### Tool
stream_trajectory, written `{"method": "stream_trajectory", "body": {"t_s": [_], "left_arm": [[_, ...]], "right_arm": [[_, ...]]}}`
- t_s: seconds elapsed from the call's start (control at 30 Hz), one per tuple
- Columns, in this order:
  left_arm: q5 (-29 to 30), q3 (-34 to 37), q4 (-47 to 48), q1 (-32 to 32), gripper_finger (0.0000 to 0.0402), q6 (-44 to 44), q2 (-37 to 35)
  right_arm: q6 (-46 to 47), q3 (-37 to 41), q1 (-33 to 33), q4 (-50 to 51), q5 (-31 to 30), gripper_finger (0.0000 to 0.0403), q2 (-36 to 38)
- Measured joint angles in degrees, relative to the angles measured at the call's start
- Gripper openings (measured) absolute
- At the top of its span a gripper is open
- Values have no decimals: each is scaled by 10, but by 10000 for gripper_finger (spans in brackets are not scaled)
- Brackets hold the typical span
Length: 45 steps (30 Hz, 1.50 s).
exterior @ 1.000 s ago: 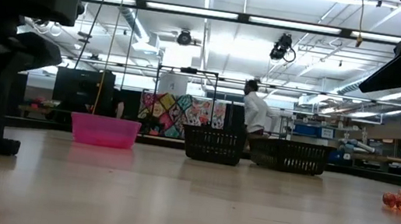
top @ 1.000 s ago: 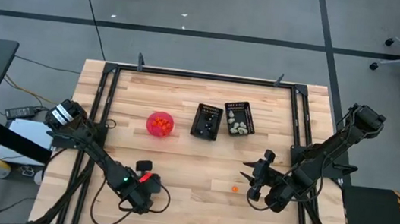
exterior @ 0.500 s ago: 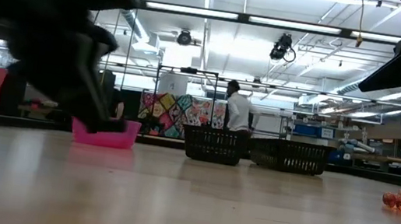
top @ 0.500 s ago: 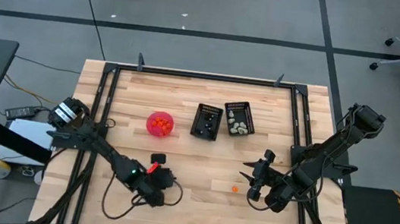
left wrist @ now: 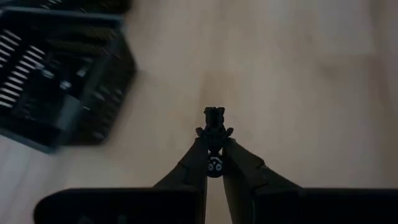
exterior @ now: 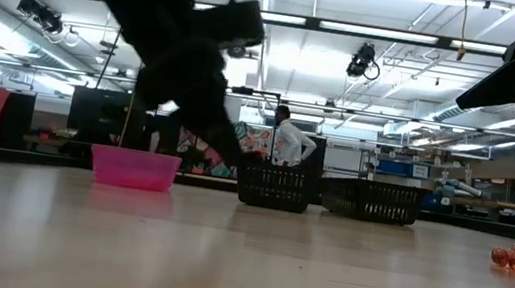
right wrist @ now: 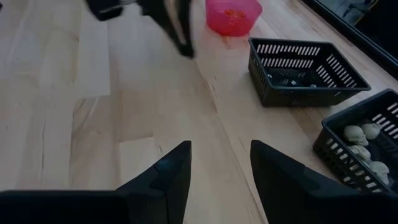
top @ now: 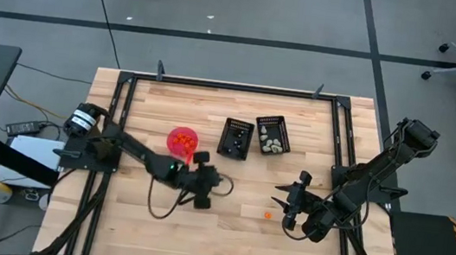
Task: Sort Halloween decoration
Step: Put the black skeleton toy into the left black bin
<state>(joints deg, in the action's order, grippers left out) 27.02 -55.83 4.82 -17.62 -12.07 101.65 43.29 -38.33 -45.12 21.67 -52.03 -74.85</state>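
My left gripper [top: 214, 181] is above the middle of the table, near the left black basket [top: 236, 137], shut on a tiny black trinket [left wrist: 214, 121]. It shows as a dark blur in the low view [exterior: 223, 139]. My right gripper [top: 288, 206] is open and empty [right wrist: 219, 149] near the table's right side. An orange trinket [top: 268, 214] lies on the wood just left of it and also shows in the low view [exterior: 514, 259]. The pink bowl [top: 181, 140] holds orange trinkets. The right basket [top: 272, 135] holds pale trinkets [right wrist: 364, 134]. My left gripper pinches the black trinket between its two fingertips [left wrist: 200, 146]. One end of the trinket [left wrist: 214, 117] sticks out past the tips, and a round part with white eyes [left wrist: 215, 165] sits between the fingers. The trinket is clear of the table.
The two black baskets stand side by side at the far middle, with the pink bowl to their left. A metal frame [top: 233, 85] runs around the table's edges. A person [exterior: 288, 143] stands in the room behind the table. Bare wood lies between the two grippers.
My left gripper has risen from the table's near left and swung toward the right and far side. It now stands near the left black basket. My right arm has kept still.
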Motion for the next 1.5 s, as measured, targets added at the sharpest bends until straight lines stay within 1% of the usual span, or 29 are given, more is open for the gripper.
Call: {"method": "stream_trajectory", "body": {"t_s": [0.17, 0.3, 0.43, 0.53, 0.73, 0.83, 0.97, 1.07, 1.27, 1.47, 1.5], "left_arm": [[-26, 0, -44, 44, 36, 39, 0], [-40, 0, -71, 71, 36, 53, 0], [-43, 0, -97, 88, 36, 67, 0], [-44, -3, -113, 95, 36, 87, 0], [-44, -48, -74, 119, 36, 103, 0], [-44, -68, -47, 137, 36, 101, 0], [-61, -78, -15, 168, 36, 90, 0], [-76, -78, -14, 188, 36, 79, 0], [-98, -78, -16, 218, 36, 68, 0], [-100, -79, -24, 229, 37, 55, 12], [-99, -79, -39, 229, 39, 55, 21]], "right_arm": [[0, 0, 0, 4, 0, 169, 0], [0, 0, 0, 10, 1, 169, 0], [-1, 2, 0, 10, 1, 169, 0], [-4, 18, 0, -5, 5, 169, 0], [-25, 60, 11, -75, 14, 169, 0], [-47, 72, 20, -110, 42, 169, 0], [-82, 83, 30, -155, 95, 169, 0], [-102, 88, 33, -182, 111, 169, 0], [-105, 89, 34, -191, 116, 169, 0], [-105, 89, 34, -195, 116, 169, 0], [-105, 89, 34, -195, 116, 169, 0]]}}
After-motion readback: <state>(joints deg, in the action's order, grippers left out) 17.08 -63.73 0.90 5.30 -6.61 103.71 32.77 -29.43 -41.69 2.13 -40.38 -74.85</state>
